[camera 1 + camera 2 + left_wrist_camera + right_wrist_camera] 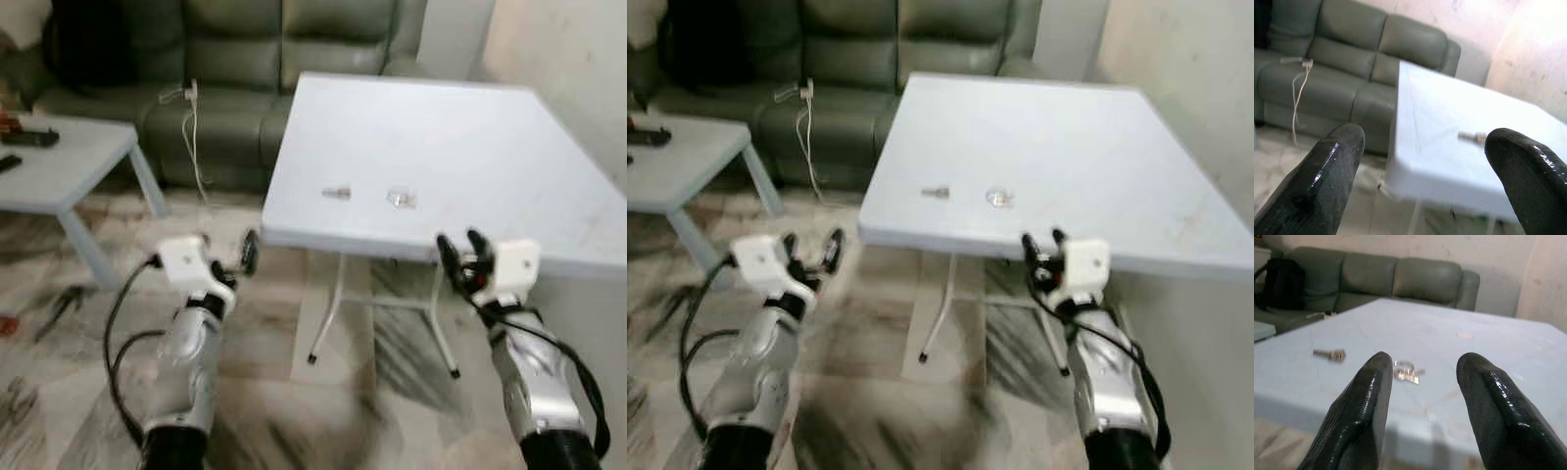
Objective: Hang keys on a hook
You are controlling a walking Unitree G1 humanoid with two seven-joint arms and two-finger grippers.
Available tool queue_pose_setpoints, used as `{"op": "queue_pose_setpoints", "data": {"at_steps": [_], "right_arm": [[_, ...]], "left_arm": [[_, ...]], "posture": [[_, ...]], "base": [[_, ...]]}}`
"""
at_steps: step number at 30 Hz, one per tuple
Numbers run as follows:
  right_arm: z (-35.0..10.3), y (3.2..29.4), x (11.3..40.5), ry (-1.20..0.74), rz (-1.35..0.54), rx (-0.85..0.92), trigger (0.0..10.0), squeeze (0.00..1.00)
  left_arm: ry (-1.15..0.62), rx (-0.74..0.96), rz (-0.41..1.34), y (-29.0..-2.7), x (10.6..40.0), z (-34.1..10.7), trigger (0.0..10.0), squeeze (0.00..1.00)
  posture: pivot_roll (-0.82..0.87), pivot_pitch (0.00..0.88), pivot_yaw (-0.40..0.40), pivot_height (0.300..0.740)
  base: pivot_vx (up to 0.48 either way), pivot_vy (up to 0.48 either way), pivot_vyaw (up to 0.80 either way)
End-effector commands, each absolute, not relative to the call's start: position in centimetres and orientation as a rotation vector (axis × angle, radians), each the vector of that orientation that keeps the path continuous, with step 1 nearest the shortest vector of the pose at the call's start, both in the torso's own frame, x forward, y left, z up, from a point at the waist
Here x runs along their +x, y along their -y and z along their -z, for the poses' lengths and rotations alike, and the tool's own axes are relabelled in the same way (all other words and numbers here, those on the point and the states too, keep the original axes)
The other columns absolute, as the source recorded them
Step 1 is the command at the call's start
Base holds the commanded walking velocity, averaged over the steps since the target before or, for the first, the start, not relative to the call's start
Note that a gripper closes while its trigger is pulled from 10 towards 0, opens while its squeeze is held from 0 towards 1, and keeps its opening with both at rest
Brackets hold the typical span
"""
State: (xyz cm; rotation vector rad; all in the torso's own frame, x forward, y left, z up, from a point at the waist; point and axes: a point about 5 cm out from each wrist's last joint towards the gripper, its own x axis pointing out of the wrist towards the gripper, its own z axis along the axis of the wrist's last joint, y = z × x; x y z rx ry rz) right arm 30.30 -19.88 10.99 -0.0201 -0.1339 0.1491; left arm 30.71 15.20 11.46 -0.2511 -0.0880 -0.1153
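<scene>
I am standing at the near edge of a white table (470, 147) with both grippers raised and spread apart, holding nothing.

My right gripper (464, 245) is hovering just at the table's front edge, its two black fingers (1366, 401) parted and pointing across the top toward the keys (1405, 371), which are lying on a ring near that edge. A small silver bolt-like piece (336, 193) is lying just beside the keys, on my left side of them. My left gripper (811, 247) is hanging off the table's left corner, over the marbled floor (265, 392), its fingers (1322, 176) wide. A green sofa (245, 59) with a white cable (194, 137) draped on it is sitting behind the table, and a low grey side table (69, 162) is standing at my left. I am seeing no readable writing or labels anywhere.
</scene>
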Motion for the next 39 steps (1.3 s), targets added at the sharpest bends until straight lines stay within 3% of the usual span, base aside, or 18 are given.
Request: {"op": "queue_pose_setpoints", "data": {"at_steps": [1, 20, 39], "right_arm": [[-11.37, 19.43, 30.49, 0.148, -0.16, -0.013, 10.0, 0.0], [-11.32, 19.25, 30.5, 0.144, -0.175, -0.01, 10.0, 0.0], [-11.17, 19.29, 30.4, 0.128, -0.204, -0.014, 10.0, 0.0]], "left_arm": [[0.092, -0.239, 0.096, -15.92, 30.72, -11.64, 10.0, 0.0], [0.085, -0.237, 0.096, -15.85, 30.7, -11.57, 10.0, 0.0], [0.101, -0.238, 0.085, -15.61, 30.46, -11.64, 10.0, 0.0]], "posture": [[0.03, 0.0, -0.068, 0.74], [0.03, 0.0, -0.074, 0.74], [0.03, 0.0, -0.081, 0.74]], "base": [[0.424, 0.0, 0.0], [0.42, 0.0, 0.0], [0.0, 0.0, 0.0]]}}
